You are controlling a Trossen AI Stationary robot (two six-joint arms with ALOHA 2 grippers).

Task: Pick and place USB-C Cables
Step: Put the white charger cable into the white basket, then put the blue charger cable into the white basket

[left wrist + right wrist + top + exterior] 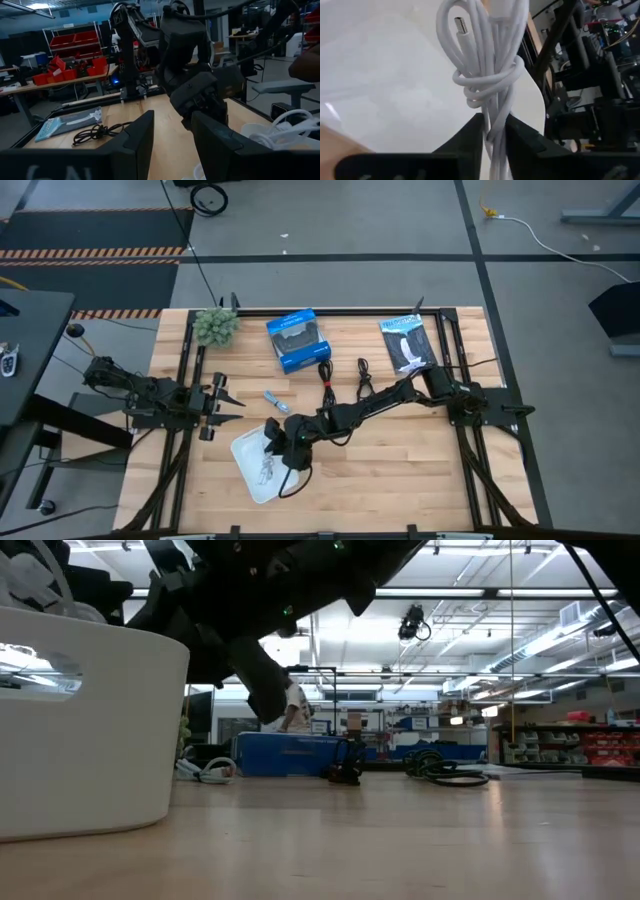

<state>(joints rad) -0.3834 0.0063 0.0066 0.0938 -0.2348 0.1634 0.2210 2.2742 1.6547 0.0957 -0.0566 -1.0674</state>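
My right gripper reaches over the white rounded tray and is shut on the white USB-C cable bundle. A pale blue-grey cable lies on the wood just beyond the tray. Two black cables lie near the blue box. In the low view the tray's wall fills the left, with the black cables far behind. My left gripper waits open at the table's left, apart from everything; its wrist view looks toward the right arm. My right gripper pinches the white cable bundle between its two fingers, several strands together, just below the wrapped middle. It comes from above, pointing down into the tray. The bundle's looped end and its plug stretch past the fingertips over the tray's floor; whether they touch it I cannot tell.
A flat black-and-white packet lies at the far right, a green plant at the far left corner. Black frame rails run along the table's edges. Bare wood lies to the right of the tray toward the near edge.
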